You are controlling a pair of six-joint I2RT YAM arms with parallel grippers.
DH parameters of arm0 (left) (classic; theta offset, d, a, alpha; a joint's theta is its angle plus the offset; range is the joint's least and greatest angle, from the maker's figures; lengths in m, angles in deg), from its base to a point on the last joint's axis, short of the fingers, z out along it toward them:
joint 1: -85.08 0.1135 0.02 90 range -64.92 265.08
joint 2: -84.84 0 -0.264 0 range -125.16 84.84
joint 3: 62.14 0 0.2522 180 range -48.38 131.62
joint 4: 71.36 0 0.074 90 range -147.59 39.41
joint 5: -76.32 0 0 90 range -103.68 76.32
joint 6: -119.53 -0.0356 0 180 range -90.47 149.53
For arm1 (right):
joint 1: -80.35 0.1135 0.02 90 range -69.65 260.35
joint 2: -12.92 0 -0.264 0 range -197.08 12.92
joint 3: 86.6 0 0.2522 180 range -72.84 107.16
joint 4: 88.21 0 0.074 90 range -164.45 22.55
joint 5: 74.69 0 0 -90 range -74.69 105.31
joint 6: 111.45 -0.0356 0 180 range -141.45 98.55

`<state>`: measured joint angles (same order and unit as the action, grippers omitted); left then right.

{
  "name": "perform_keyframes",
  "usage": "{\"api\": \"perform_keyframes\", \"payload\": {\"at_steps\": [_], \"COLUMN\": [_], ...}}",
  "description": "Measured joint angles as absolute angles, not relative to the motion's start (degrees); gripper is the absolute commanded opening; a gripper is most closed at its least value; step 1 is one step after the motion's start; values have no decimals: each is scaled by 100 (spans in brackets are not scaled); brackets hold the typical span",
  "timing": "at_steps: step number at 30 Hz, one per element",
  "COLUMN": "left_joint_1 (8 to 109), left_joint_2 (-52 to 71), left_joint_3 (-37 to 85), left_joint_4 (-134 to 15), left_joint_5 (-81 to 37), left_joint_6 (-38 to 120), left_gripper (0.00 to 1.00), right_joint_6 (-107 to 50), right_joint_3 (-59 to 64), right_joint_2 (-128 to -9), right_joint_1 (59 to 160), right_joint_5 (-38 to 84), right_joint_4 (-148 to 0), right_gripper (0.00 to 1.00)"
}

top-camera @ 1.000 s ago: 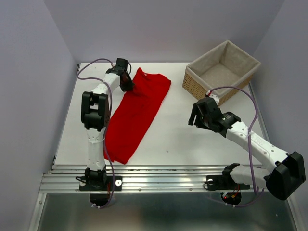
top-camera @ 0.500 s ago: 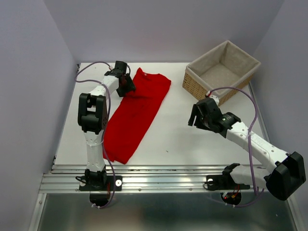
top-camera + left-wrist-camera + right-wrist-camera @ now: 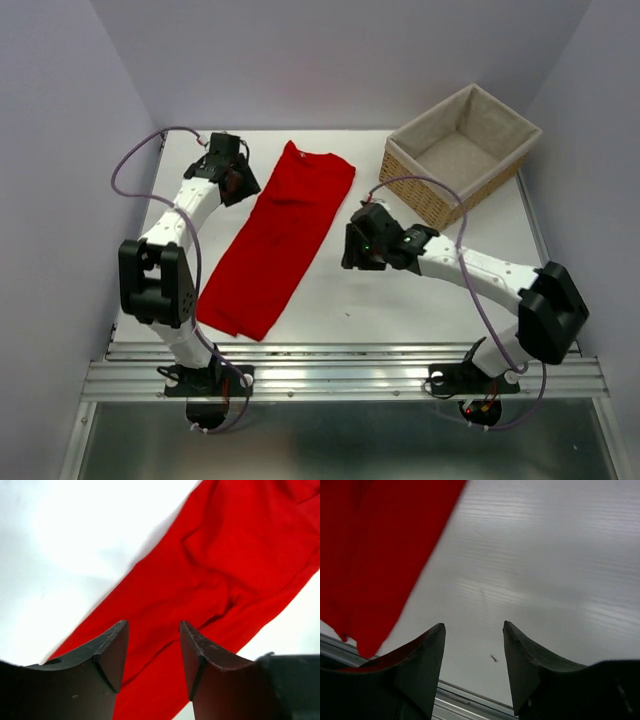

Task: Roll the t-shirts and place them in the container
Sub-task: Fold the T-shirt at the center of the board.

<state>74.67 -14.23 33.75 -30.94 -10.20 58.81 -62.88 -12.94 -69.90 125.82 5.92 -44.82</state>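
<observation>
We count one plain red cloth t-shirt point(image 3: 275, 235), folded into a long strip, flat on the white table point(image 3: 400, 300), left of centre. The left gripper point(image 3: 234, 183) beside its far end and the right gripper point(image 3: 352, 246) off its right edge both gape, holding nothing. One square wicker basket point(image 3: 408, 178) sits far right.

— Top view?
— Set high behind the arm bases, facing down and far across the whole worktop point(image 3: 330, 300).
— Wrist views?
— Close over it, looking past own jaws; share the t-shirt point(image 3: 225, 555) with the overhead.

left gripper point(image 3: 238, 185) drawn left off the t-shirt point(image 3: 280, 240), apparently opened, right gripper point(image 3: 350, 252) swung toward it
</observation>
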Motion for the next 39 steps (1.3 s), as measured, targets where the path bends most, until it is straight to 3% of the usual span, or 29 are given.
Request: {"api": "perform_keyframes", "payload": {"at_steps": [1,2,3,5,10,16,27,32,36,39], "left_joint_1": [7521,7622,7698,7856,8057,8077,8258,8258,8258,8258], "left_joint_2": [-1163,-853,-660,-304,83,544,1296,1298,1303,1303], "left_joint_3": [3093,2774,2512,1924,560,258,357,357,357,322], "left_joint_4": [-3179,-3133,-3197,-3282,-3232,-3070,-2943,-2948,-2952,-2993], "left_joint_5": [-1018,-1018,-1020,-1024,-1195,-1321,-1778,-2128,-2294,-2427], "left_joint_6": [5846,5841,5789,5758,5704,5644,5393,5380,5369,5369], "left_gripper": [36,20,12,0,0,0,0,0,0,0], "right_joint_6": [-6286,-6275,-6264,-6229,-6087,-6017,-5617,-5258,-5046,-5020], "right_joint_3": [-1058,-779,-560,-188,1049,1731,3121,4179,4209,3532], "right_joint_2": [-7261,-7587,-7849,-8345,-9773,-10975,-11880,-12465,-12428,-11934], "right_joint_1": [12698,12816,12899,12998,12960,12598,11667,11328,11188,11240], "right_joint_5": [616,662,721,811,870,1106,1147,988,994,1095], "right_joint_4": [-4613,-4718,-4801,-5031,-5168,-5286,-5166,-4865,-4657,-4620], "right_gripper": [40,36,29,26,26,25,27,33,36,37]}}
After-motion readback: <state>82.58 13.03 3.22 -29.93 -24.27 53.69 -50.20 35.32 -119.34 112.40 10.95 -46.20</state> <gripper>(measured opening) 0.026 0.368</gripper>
